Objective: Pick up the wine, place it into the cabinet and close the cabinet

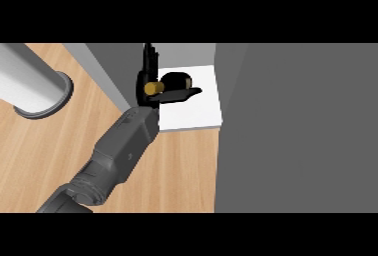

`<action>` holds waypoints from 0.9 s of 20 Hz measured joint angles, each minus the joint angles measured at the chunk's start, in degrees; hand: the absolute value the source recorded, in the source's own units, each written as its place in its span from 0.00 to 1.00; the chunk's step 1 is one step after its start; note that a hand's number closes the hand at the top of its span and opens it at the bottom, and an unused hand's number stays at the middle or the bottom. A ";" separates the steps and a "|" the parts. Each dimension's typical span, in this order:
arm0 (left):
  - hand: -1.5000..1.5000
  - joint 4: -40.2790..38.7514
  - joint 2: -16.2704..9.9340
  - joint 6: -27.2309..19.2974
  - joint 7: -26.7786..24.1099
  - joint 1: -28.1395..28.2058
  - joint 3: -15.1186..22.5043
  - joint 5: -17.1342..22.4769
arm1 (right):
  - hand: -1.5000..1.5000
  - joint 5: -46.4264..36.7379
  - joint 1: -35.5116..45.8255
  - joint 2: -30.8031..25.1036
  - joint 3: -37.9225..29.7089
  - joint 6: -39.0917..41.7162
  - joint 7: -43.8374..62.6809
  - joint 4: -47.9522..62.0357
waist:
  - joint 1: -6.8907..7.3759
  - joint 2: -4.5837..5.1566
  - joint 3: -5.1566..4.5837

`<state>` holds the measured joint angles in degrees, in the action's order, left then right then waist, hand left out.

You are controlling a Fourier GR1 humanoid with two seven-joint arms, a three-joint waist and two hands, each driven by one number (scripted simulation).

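The wine bottle (176, 79) is dark with a gold cap (153, 88). It stands on the white shelf floor (199, 112) of the cabinet, seen from above. My left hand (150, 75) is at the bottle's left side, reached in over the shelf's front edge. Its fingers (148, 56) point straight away from me, and the thumb (181, 94) sticks out to the right just under the bottle. The palm touches the bottle near the cap. The fingers are not curled round it. My right hand does not show.
A large grey cabinet panel (295, 130) fills the right side and hides what lies under it. A narrower grey panel (111, 70) slants along the shelf's left. A pale cylinder (29, 80) stands on the wooden counter (44, 150) at far left.
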<state>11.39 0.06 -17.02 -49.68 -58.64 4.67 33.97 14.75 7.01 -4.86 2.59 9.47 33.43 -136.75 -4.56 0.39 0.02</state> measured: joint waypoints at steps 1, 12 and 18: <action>0.00 0.96 0.00 0.07 -0.03 0.83 1.13 0.85 | 0.00 -0.03 -0.02 0.16 0.36 -0.25 0.20 -0.07 | 0.07 -0.08 0.00; 0.00 22.42 -0.06 -9.88 3.31 16.35 21.18 11.92 | 0.00 -0.93 -1.51 0.23 0.17 -1.32 -0.56 -0.40 | 2.54 -0.58 -0.03; 0.00 36.57 -0.10 -18.94 3.70 24.60 30.84 13.28 | 0.00 -1.08 -2.08 -0.59 -0.82 -1.65 -0.17 -0.97 | 3.59 -0.62 -0.02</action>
<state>47.95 -0.04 -35.96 -45.97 -34.04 35.51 47.25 13.66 4.92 -5.46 1.77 7.82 33.26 -137.72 -0.97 -0.23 0.00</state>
